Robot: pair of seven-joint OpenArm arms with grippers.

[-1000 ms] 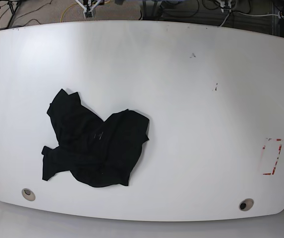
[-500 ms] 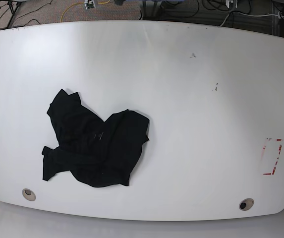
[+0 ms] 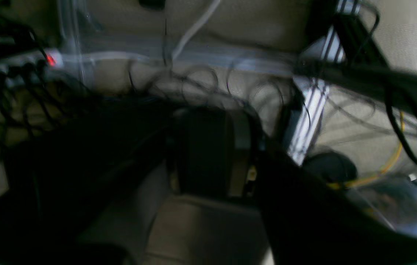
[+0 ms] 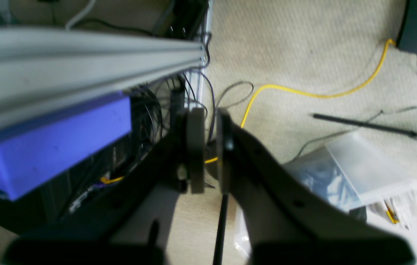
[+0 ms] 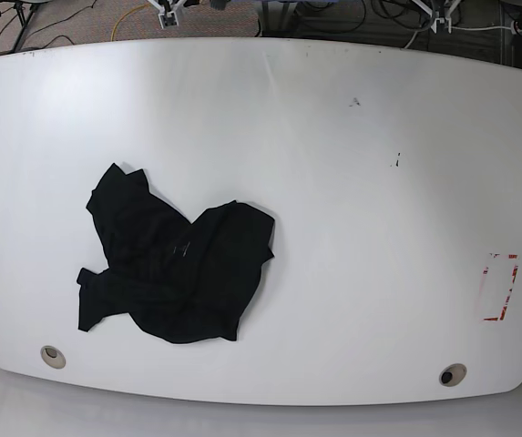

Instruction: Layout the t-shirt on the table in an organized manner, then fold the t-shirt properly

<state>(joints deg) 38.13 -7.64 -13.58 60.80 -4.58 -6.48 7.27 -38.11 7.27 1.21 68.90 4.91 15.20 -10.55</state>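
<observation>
Base view: the t-shirt (image 5: 174,269) lies crumpled in a heap on the left half of the table (image 5: 352,228), nearer the front edge, not spread out. Folds inside the black cloth are hard to read; sleeves and collar can't be sorted out. A small pale mark shows near its middle, too small to identify. One round hole (image 5: 52,356) sits just in front of the shirt's lower left corner, the other hole (image 5: 452,374) is far across at the front right. The tape rectangle (image 5: 498,287) is near the right edge, well apart from the shirt. Two tiny dark specks mark the far right part of the table. Only bits of the arms peek in at the top edge, cut off; no gripper is over the table.

Left wrist view: heavily blurred and dark. The left gripper (image 3: 212,154) reads as a black mass over carpet and tangled cables (image 3: 201,84); whether its fingers are together or apart can't be told. A power strip with a red light (image 3: 50,60) sits at upper left. No shirt or table here.

Right wrist view: the right gripper (image 4: 210,151) has its pads nearly together, only a thin slit between them, holding nothing. Behind it are beige carpet, a yellow cable (image 4: 304,92), a purple box (image 4: 53,143), a grey aluminium rail (image 4: 83,59) and a clear plastic bin (image 4: 370,176), partly hidden by the finger. No shirt here.
</observation>
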